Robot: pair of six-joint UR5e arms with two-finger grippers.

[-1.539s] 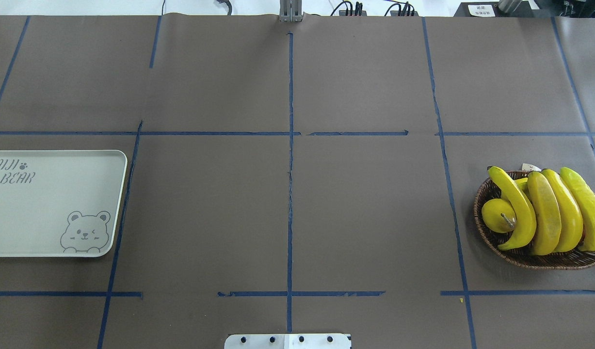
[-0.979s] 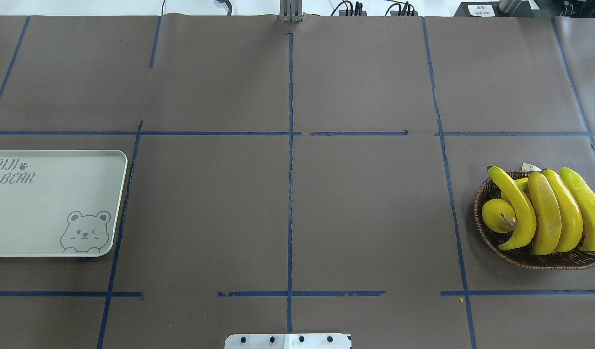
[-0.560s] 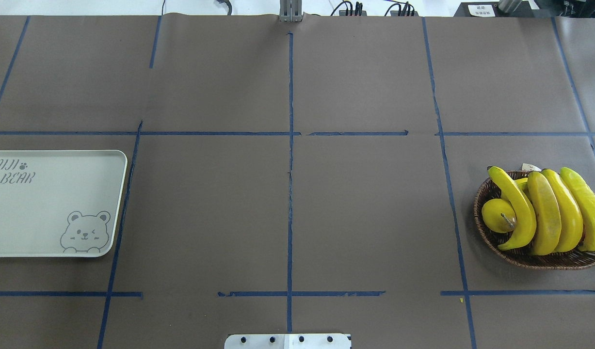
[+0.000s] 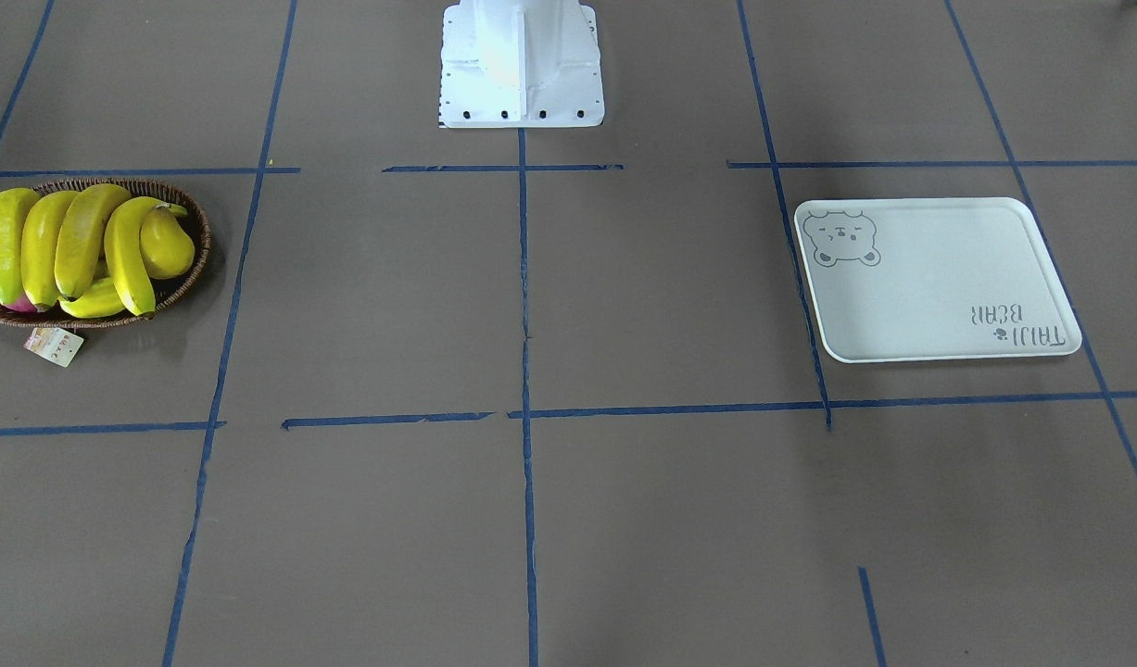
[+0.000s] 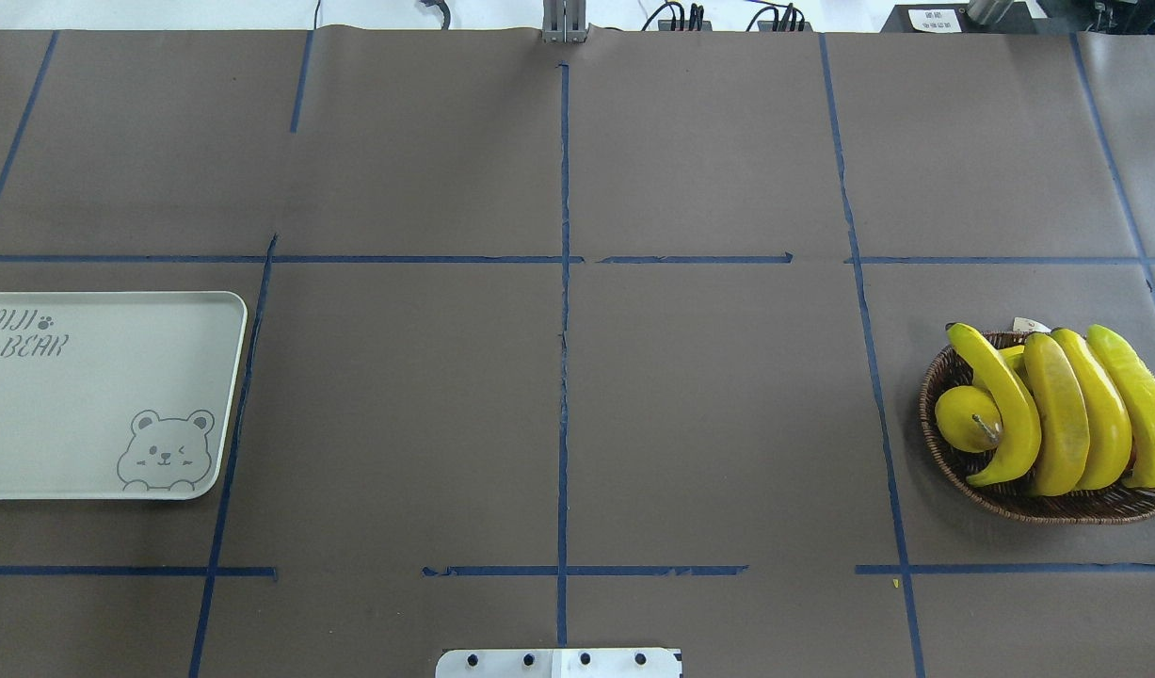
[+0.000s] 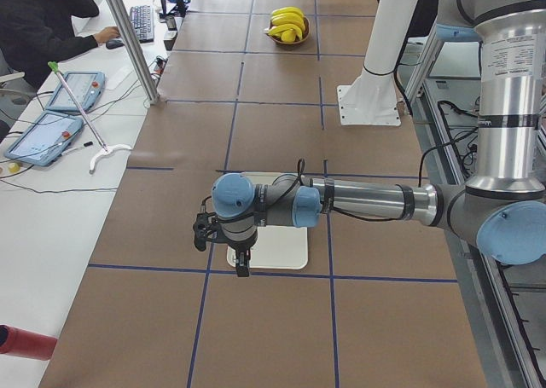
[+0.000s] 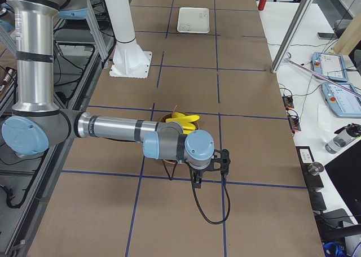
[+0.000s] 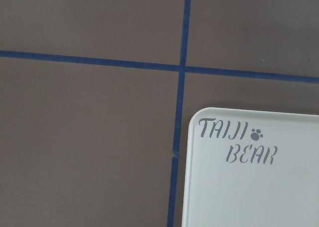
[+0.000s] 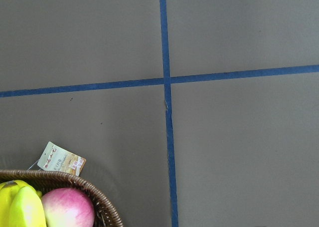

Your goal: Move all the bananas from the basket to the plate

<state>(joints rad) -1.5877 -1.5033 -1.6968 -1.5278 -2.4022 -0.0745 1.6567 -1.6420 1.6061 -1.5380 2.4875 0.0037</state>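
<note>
The bananas [image 5: 1057, 414] lie in the basket [image 5: 1019, 504] at the overhead frame's right edge. None is yet on the plate [image 5: 97, 395] at the left edge. The right hand [image 7: 198, 183] is poised by the basket and the left hand [image 6: 242, 270] by the plate, likely to share the transfer. Whether either is clenched cannot be told.

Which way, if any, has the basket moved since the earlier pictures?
No. In the overhead view the basket keeps the same small gap from its left rim to the blue tape line beside it.
</note>
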